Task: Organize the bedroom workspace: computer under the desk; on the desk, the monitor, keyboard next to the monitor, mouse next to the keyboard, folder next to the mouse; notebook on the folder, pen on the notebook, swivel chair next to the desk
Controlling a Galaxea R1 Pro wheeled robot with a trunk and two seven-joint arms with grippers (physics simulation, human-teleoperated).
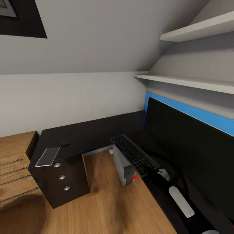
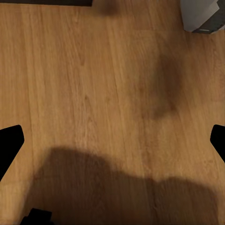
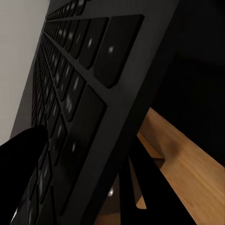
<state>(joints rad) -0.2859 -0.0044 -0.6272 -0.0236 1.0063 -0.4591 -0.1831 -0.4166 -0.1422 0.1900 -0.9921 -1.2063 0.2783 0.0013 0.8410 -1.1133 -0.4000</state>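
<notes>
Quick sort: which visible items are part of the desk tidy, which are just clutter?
Job: keyboard in right hand, monitor, mouse, computer, desk.
Not the job: wooden chest, wall shelves, flat pale sheet on the desk corner.

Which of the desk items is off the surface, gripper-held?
The keyboard: right gripper holds its near end, tilted off the desk. The mouse lies flat.

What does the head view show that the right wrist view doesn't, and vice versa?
Head view: the desk, the monitor, the mouse and the computer under the desk. Right wrist view: the keys up close, with a pincer finger lying over them. Both: the keyboard, gripped at one end by the right pincer, and the wooden floor.
</notes>
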